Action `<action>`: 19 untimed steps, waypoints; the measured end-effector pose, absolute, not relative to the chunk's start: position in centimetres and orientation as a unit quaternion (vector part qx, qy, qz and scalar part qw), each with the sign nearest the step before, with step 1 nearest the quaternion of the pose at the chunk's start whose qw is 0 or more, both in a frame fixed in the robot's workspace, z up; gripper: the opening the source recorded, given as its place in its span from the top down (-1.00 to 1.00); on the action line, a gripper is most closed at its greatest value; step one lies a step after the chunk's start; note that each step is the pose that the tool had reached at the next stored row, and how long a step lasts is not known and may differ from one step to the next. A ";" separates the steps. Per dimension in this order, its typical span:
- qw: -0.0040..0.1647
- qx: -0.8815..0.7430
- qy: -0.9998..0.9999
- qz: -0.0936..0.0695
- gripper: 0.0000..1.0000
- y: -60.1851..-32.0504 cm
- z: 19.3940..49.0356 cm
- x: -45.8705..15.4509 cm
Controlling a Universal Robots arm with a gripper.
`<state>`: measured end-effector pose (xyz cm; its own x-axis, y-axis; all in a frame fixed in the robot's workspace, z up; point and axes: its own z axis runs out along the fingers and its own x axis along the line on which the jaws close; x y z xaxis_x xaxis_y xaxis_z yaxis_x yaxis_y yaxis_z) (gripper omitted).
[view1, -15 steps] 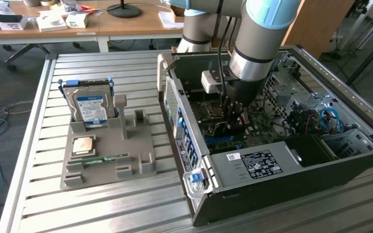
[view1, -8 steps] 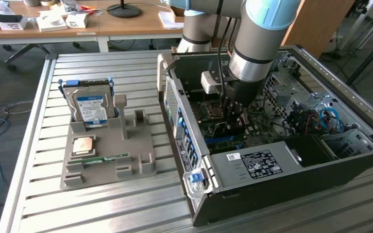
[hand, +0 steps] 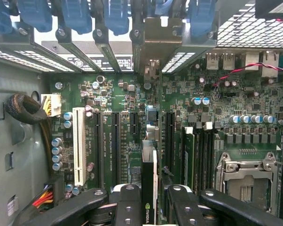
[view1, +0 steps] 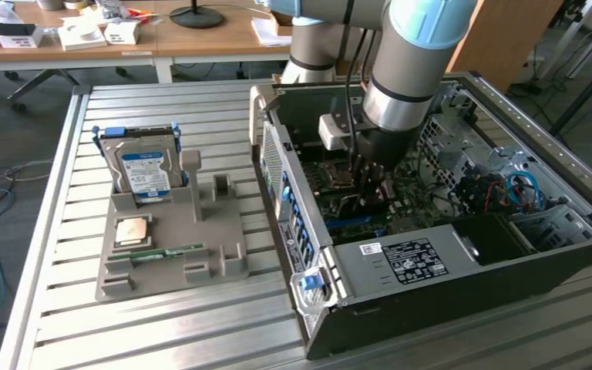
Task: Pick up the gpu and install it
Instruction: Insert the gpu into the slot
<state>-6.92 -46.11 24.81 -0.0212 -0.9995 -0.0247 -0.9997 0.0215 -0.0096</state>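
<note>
1. Black two-finger gripper (hand: 149, 207) clamps the thin black gpu card (hand: 149, 188), held edge-on.
2. Card sits inside the open grey metal computer case (view1: 399, 308), above the green motherboard (hand: 127, 122), slots at 12 o'clock.

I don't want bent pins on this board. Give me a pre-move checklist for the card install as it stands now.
1. gpu gripped edge-on between the end effector fingers: ok.
2. End effector inside the open computer case, over the motherboard: ok.
3. Card running parallel to the expansion slots: ok.
4. Card edge seated in a slot: cannot tell.
5. Bracket lined up with a rear opening: cannot tell.
6. hard drive in the gray holder, outside the case: ok.
</note>
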 end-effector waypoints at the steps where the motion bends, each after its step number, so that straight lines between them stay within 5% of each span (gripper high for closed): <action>1: 0.012 -0.699 0.715 0.005 0.47 -46.1 24.8 -6.9; 19: 0.012 -0.699 0.715 0.005 0.47 -46.1 24.7 -7.0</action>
<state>-7.01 -46.11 24.70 -0.0213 -0.9995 -0.0245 -0.9997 0.0215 -0.0095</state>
